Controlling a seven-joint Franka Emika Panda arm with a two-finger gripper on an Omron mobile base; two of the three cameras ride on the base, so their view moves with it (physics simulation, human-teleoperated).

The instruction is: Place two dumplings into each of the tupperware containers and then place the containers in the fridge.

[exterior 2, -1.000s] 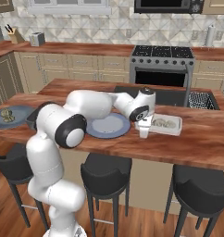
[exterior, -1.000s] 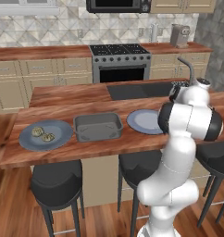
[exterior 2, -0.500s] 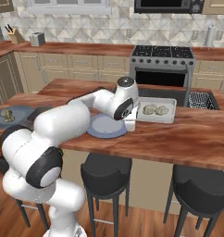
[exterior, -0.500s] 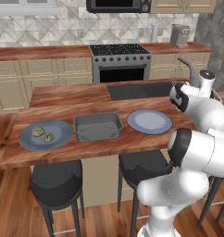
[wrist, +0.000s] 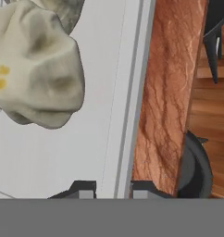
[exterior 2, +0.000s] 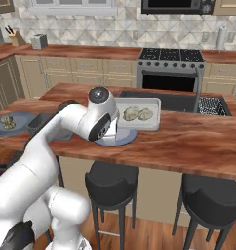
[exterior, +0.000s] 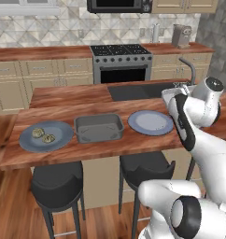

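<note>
Two base views look forward over the island counter (exterior: 110, 144); hand view hangs close above it.

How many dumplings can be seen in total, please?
4: two dumplings in the tupperware container gripped at its rim, two more on the left blue plate. None appears hidden.

I am in a home kitchen: a steel oven (exterior: 120, 65) with burners sits between tan cabinets (exterior: 38, 74) under a tiled wall, a microwave (exterior: 118, 5) hangs above it, a sink (exterior 2: 178, 101) is set in the wooden surface (exterior: 68, 100), and black stools (exterior 2: 111, 180) stand before it.
</note>
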